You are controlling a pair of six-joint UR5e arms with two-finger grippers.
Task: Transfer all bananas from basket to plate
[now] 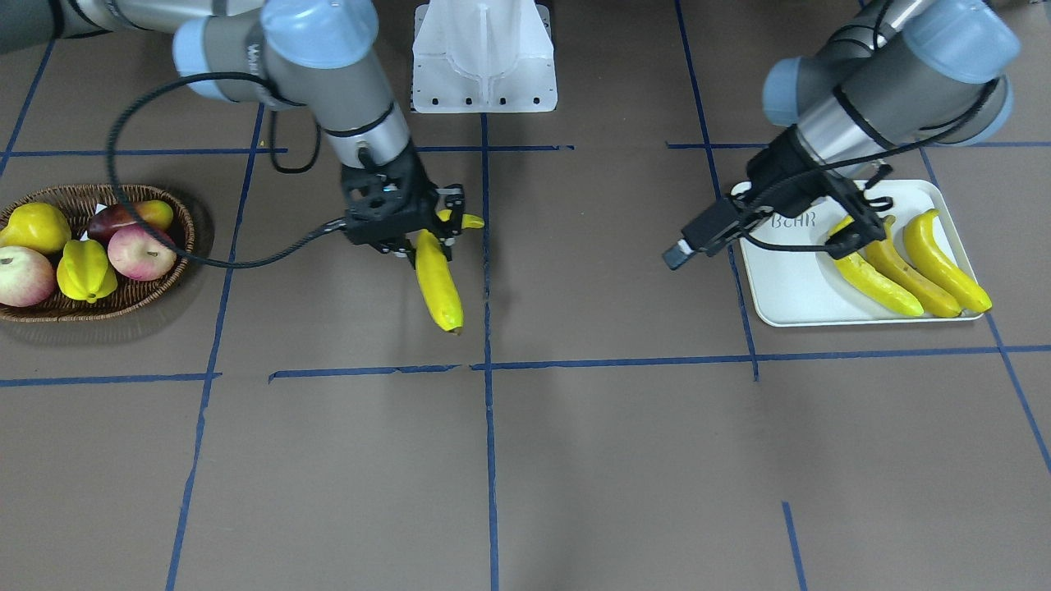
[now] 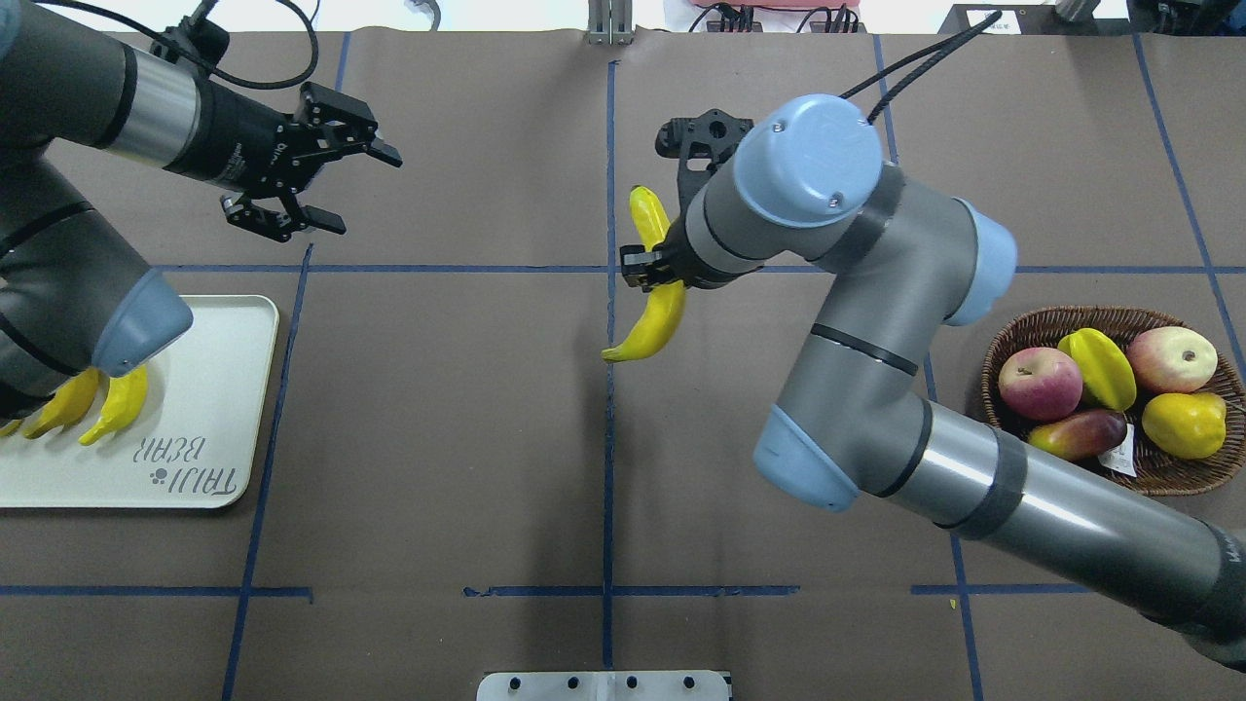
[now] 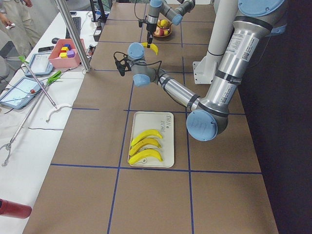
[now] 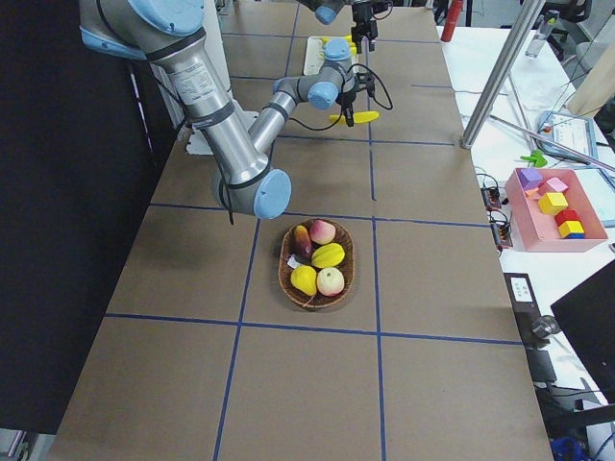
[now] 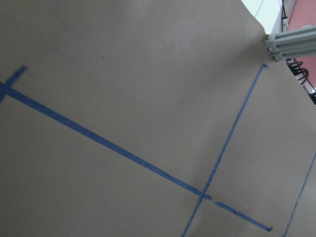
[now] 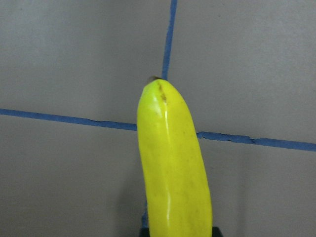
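Note:
My right gripper [image 1: 427, 238] is shut on a yellow banana [image 1: 437, 283] near its stem end and holds it above the middle of the table; the banana [image 2: 657, 316] hangs tip down, and it fills the right wrist view [image 6: 173, 168]. Three bananas [image 1: 911, 275] lie side by side on the white plate [image 1: 788, 287]. My left gripper [image 2: 326, 180] hovers open and empty off the plate, toward the middle of the table. The wicker basket [image 1: 123, 305] holds apples, a starfruit, a pear-like fruit and a mango, with no banana showing in it.
A white mount base [image 1: 484, 57] stands at the robot's side of the table. Blue tape lines grid the brown surface. Off the table's far side sit a pink tray of blocks [image 3: 66, 52], a metal post and a person.

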